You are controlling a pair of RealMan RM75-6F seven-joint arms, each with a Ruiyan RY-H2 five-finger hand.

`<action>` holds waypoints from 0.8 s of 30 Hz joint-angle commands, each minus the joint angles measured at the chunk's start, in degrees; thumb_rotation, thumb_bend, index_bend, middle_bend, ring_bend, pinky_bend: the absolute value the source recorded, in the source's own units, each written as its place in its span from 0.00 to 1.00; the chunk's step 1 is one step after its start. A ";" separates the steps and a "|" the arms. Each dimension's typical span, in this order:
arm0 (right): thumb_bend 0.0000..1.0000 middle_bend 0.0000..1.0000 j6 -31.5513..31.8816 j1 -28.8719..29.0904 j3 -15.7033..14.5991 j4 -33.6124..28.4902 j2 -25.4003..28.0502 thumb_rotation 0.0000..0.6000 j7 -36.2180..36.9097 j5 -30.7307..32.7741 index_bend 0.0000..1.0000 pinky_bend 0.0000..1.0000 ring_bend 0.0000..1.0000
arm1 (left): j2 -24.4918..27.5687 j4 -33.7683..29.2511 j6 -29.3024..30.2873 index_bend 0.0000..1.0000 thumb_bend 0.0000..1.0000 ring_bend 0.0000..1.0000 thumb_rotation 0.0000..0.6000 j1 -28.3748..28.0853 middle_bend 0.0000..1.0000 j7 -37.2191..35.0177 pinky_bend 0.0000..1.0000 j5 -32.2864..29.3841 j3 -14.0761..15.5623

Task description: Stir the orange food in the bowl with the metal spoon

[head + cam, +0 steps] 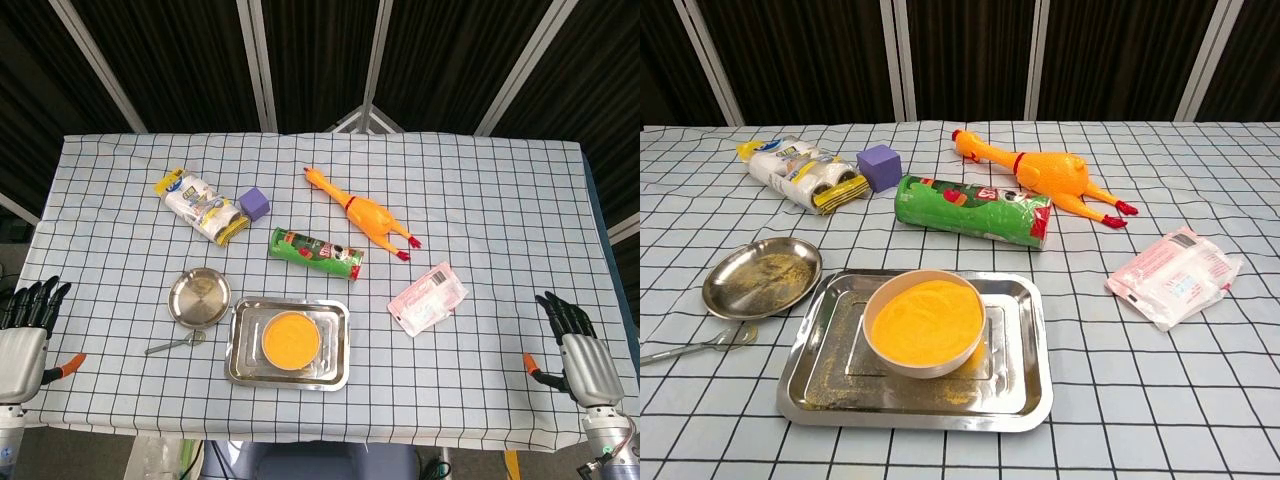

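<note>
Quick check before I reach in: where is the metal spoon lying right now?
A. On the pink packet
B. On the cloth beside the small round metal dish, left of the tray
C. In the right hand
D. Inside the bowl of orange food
B. The metal spoon lies flat on the checked cloth just below the small round dish, left of the tray; the bowl holds only orange food.

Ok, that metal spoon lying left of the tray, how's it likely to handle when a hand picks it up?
The metal spoon looks thin and lies flat on the tablecloth, so it is probably stiff and light, but awkward to pinch. Its shiny surface may be slippery.
</note>
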 commanded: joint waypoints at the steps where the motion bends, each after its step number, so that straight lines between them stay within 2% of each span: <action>1: 0.40 0.00 0.06 -0.08 -0.09 -0.04 0.01 1.00 -0.08 -0.04 0.00 0.00 0.00 | 0.02 -0.13 -0.25 0.00 0.11 0.00 1.00 0.00 0.00 0.04 0.00 -0.09 -0.11; 6: 0.40 0.00 0.48 -0.34 -0.10 -0.08 0.12 1.00 0.17 -0.11 0.00 0.00 0.00 | -0.31 -0.13 -1.19 0.00 0.11 0.00 1.00 -0.21 0.00 1.23 0.00 -0.16 -0.13; 8: 0.40 0.00 0.53 -0.35 -0.06 -0.13 0.15 1.00 0.39 -0.14 0.00 0.00 0.00 | -0.51 -0.26 -1.78 0.00 0.11 0.02 1.00 -0.29 0.00 2.01 0.04 -0.31 0.02; 9: 0.40 0.00 0.52 -0.34 -0.06 -0.10 0.15 1.00 0.38 -0.17 0.00 0.00 0.00 | -0.53 -0.35 -1.97 0.00 0.11 0.06 1.00 -0.31 0.02 2.26 0.11 -0.40 0.07; 11: 0.40 0.00 0.29 -0.24 -0.18 -0.05 0.09 1.00 0.27 -0.34 0.00 0.00 0.00 | -0.74 -0.77 -2.38 0.00 0.11 0.21 1.00 -0.42 0.12 3.39 0.31 -0.81 -0.05; 13: 0.40 0.00 0.13 -0.16 -0.25 -0.02 0.05 1.00 0.18 -0.45 0.00 0.00 0.00 | -1.21 -1.13 -2.73 0.07 0.13 0.49 1.00 -0.63 0.40 4.53 0.58 -1.35 -0.42; 14: 0.40 0.00 0.10 -0.13 -0.27 -0.03 0.03 1.00 0.14 -0.50 0.00 0.00 0.00 | -1.57 -1.22 -3.06 0.11 0.13 0.59 1.00 -0.86 0.51 5.07 0.67 -1.60 -0.64; 15: 0.41 0.00 0.05 -0.12 -0.29 -0.04 0.03 1.00 0.17 -0.51 0.00 0.00 0.00 | -2.17 -1.25 -3.83 0.19 0.15 0.71 1.00 -1.24 0.66 5.76 0.76 -2.18 -0.89; 17: 0.40 0.00 0.12 -0.18 -0.31 -0.12 0.08 1.00 0.26 -0.53 0.00 0.00 0.00 | -3.02 -1.61 -6.00 0.32 0.19 0.86 1.00 -1.84 0.84 6.78 0.87 -4.09 -0.99; 19: 0.41 0.00 0.22 -0.25 -0.33 -0.17 0.12 1.00 0.33 -0.55 0.00 0.00 0.00 | -3.72 -2.39 -8.70 0.40 0.23 0.94 1.00 -2.53 0.94 8.17 0.95 -6.97 -1.14; 21: 0.40 0.00 0.20 -0.30 -0.40 -0.21 0.18 1.00 0.39 -0.54 0.00 0.00 0.00 | -4.44 -3.05 -11.26 0.44 0.26 0.98 1.00 -3.35 0.99 10.04 0.99 -9.99 -1.40; 24: 0.40 0.00 0.22 -0.36 -0.45 -0.30 0.27 1.00 0.46 -0.57 0.00 0.00 0.00 | -5.84 -3.20 -13.60 0.48 0.32 1.00 1.00 -4.58 1.00 13.38 1.00 -13.48 -2.10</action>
